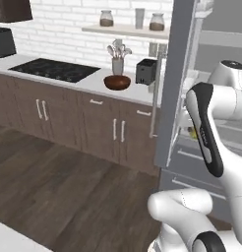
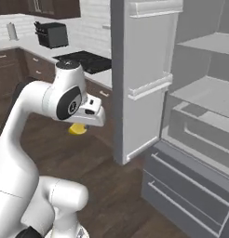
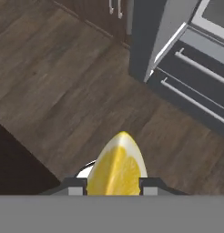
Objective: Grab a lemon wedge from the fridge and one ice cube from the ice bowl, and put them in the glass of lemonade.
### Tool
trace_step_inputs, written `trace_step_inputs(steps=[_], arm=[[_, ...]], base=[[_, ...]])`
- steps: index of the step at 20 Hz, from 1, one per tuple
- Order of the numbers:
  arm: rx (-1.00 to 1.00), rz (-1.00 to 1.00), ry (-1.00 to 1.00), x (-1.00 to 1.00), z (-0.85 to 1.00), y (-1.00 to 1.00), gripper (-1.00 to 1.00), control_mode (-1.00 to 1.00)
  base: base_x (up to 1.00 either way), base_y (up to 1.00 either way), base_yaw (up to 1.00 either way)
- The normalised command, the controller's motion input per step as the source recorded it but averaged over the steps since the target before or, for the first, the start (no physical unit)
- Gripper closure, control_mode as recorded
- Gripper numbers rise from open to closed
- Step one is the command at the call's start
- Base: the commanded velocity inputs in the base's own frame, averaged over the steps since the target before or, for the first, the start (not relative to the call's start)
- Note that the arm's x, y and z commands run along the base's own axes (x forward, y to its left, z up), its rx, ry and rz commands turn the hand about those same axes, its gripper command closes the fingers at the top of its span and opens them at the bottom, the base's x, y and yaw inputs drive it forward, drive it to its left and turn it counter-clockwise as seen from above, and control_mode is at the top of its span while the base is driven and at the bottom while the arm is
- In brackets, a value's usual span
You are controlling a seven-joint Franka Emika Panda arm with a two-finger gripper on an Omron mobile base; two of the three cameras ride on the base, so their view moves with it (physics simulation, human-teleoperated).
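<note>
The arm is bent sharply at the elbow, its hand turned down toward the wooden floor [image 3: 63,91] in front of the open fridge [image 2: 139,79]. The gripper [image 3: 114,185] is clamped on the lemon wedge [image 3: 117,166], which sits pinched between the two fingers, pointed end out. Away on the tabletop [image 1: 91,81], the ice bowl [image 1: 117,82] sits just beside the toaster [image 1: 146,71].
</note>
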Motion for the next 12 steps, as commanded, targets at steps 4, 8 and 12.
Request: trace_step_inputs(steps=[4,8,12], arm=[[0.0,0.0,0.0,0.0,0.0,0.0,1.0,1.0],[0.0,0.0,0.0,0.0,0.0,0.0,1.0,1.0],[0.0,0.0,0.0,0.0,0.0,0.0,1.0,1.0]], base=[[0.89,0.4,0.45],[1.0,0.32,0.22],[0.85,-0.26,0.46]])
